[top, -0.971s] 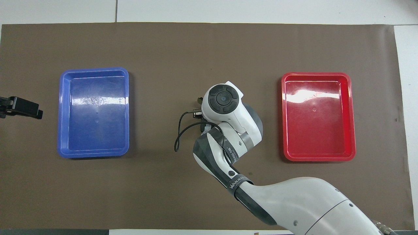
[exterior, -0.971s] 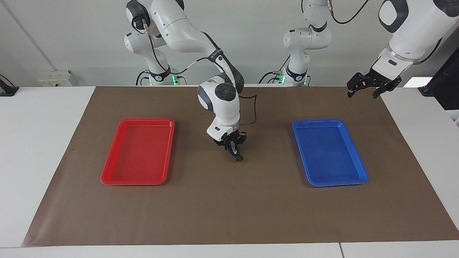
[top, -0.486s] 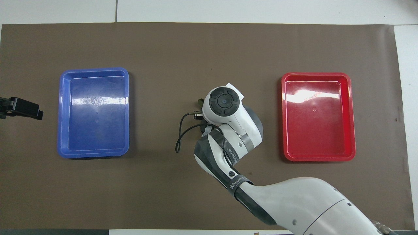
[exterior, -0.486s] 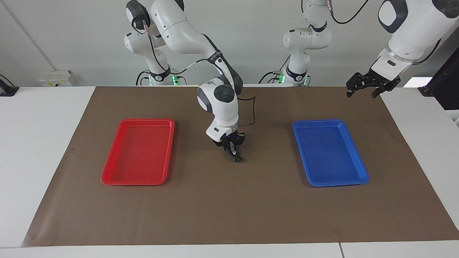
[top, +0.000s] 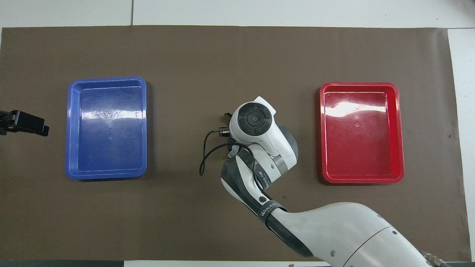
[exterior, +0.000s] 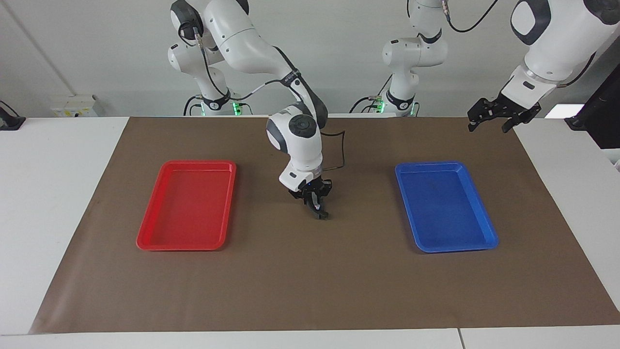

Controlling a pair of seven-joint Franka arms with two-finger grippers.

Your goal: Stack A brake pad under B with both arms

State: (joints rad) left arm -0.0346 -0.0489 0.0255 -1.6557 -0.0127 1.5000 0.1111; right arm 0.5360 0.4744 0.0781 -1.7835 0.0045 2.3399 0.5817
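Two tools have barely shifted: the right tool point(exterior: 318, 212) stays low over the brown mat point(exterior: 310, 281), midway between the red tray point(exterior: 145, 241) and the blue tray point(exterior: 489, 228), with open mat on every side. It most likely grips something; what, I cannot tell. The left tool point(exterior: 489, 123), fingers apart and empty, waits above the mat's edge. A brake pad and B cannot be made out.

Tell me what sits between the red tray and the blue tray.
The right gripper, most likely holding something, low over bare brown mat midway between the red tray and the blue tray. The facing view shows it; overhead, the arm hides it.
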